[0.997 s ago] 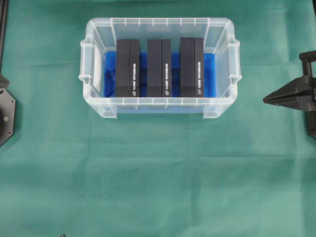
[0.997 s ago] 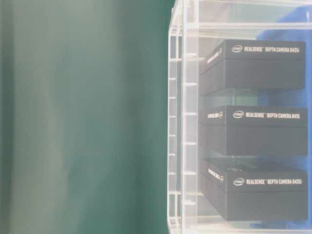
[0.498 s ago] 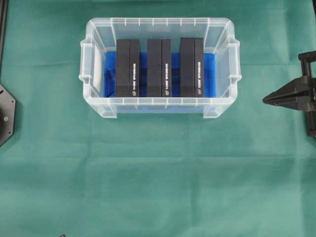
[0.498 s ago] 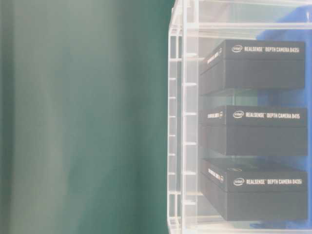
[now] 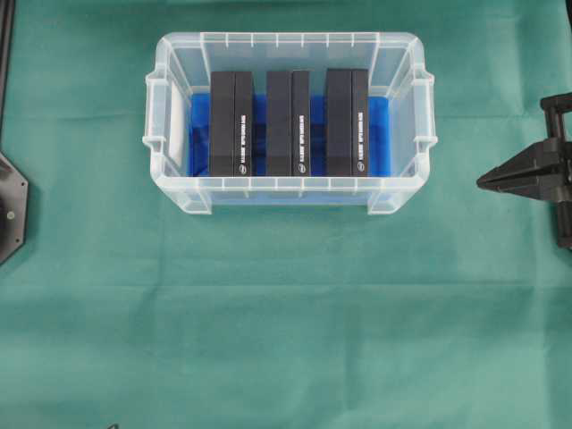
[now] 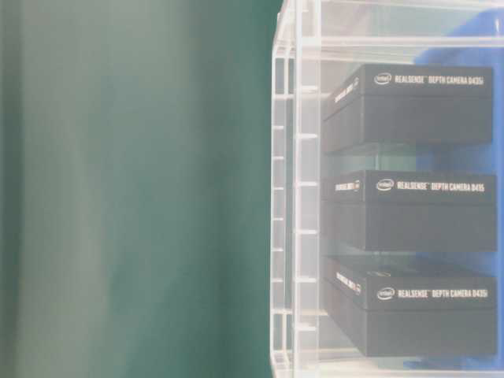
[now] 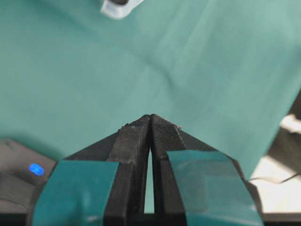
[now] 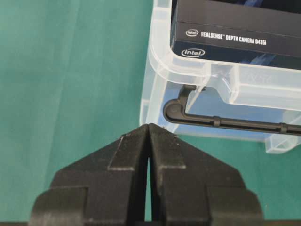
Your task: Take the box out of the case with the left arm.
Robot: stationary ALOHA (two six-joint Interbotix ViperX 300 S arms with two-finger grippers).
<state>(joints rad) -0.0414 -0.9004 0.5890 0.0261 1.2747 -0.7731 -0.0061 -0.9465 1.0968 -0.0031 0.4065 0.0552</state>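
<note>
boxes in case, far from left gripper.

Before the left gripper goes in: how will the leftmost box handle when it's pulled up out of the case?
The leftmost box looks like rigid printed cardboard with crisp edges, so probably stiff. Its smooth matte faces may slip. It stands on a narrow side, apart from the middle box, on blue cloth in the case, so an off-centre pull could tip it.
</note>
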